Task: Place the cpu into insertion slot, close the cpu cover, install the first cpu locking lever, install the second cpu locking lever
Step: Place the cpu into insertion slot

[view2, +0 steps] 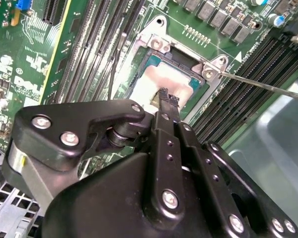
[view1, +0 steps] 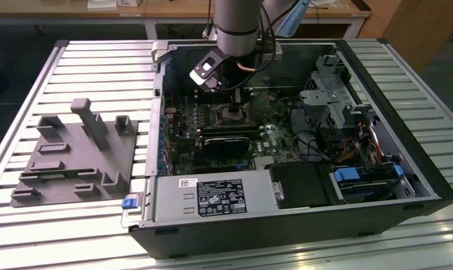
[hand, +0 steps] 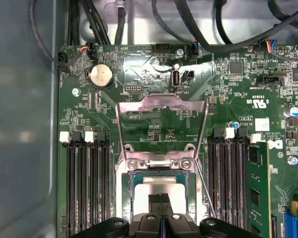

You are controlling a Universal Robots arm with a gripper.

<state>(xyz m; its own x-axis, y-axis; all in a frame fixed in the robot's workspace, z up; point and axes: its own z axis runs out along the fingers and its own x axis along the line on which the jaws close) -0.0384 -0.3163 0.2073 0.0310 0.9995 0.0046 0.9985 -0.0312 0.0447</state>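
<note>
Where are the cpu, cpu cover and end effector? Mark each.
cpu (hand: 161, 184): first wrist view, middle of pale face.
cpu cover (hand: 161, 103): first wrist view, frame bar opposite hinge.
end effector (view2: 169, 96): second wrist view, between fingertips.

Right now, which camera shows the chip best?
The second wrist view: the chip lies in its socket, its pale face seen close beyond the gripper. In the first wrist view the gripper covers its middle. The exterior view has it too small to tell.

my gripper, fingertips together, on pale square metal cpu; cpu in silver-rimmed square insertion slot; thin silver frame cpu cover upright at one slot edge; long black memory slots flanking.
</note>
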